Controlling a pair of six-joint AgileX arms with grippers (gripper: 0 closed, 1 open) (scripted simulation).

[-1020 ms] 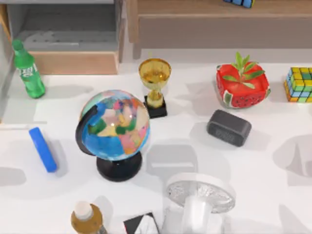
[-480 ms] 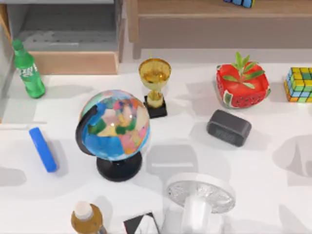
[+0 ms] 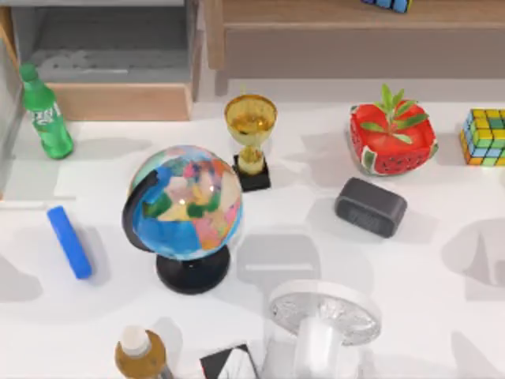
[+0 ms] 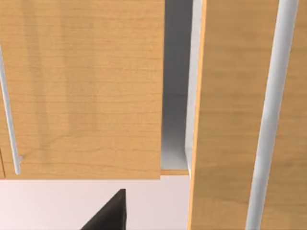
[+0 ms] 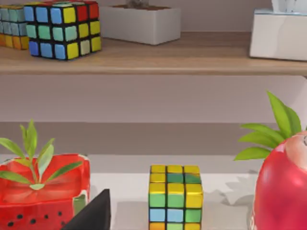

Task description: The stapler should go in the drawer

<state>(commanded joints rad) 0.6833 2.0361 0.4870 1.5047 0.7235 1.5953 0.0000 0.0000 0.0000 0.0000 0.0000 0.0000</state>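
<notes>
The stapler [image 3: 69, 242], a bright blue bar, lies flat on the white table near the left edge. It is to the left of the globe [image 3: 185, 213]. The drawer [image 3: 118, 101] stands pulled open at the back left, with its tan front toward the table and its grey inside bare. A dark part of my left gripper [image 4: 108, 218] shows close before light wooden panels with grey bar handles. In the right wrist view a dark part of my right gripper [image 5: 91, 215] points at the back right of the table.
A green bottle [image 3: 46, 112] stands between drawer and stapler. A gold trophy [image 3: 250, 138], dark grey block [image 3: 370, 207], watermelon planter [image 3: 392, 136] and colour cube [image 3: 488, 137] fill the middle and right. The brown shelf [image 3: 355, 31] runs along the back. A white round stand [image 3: 322, 316] and capped bottle [image 3: 140, 355] sit at the front.
</notes>
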